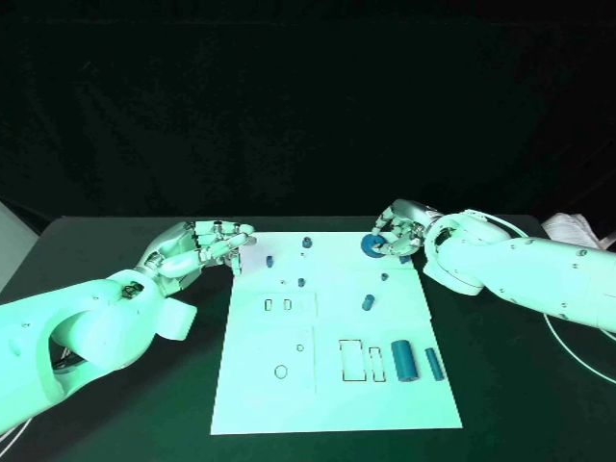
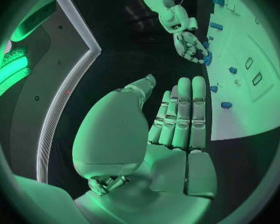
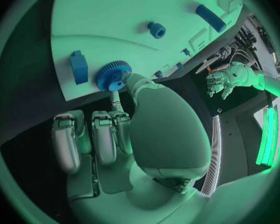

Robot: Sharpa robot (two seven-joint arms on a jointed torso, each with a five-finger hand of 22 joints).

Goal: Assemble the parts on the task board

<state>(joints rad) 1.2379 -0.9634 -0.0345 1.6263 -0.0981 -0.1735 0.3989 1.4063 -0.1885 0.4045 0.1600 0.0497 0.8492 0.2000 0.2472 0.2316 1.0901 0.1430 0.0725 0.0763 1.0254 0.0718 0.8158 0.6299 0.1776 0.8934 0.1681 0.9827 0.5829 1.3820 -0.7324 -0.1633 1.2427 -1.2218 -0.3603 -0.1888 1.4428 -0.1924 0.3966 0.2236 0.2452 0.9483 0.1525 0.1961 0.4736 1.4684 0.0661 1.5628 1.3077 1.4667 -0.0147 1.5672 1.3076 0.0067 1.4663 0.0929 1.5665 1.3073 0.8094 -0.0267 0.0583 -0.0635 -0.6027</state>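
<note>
- We see a blue gear at the task board's far right corner, pinched at the right hand's fingertips.
- In the right wrist view the gear sits against the thumb tip, other fingers curled below.
- Left hand hovers off the board's left edge, fingers together, holding nothing.
- Two blue cylinders lie near the board's right edge.

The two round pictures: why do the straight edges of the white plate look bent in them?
Fisheye lenses: in the left wrist view the task board edge bows behind the left hand; in the right wrist view it curves near the blue gear held by the right hand. In the head view it stays straight.
</note>
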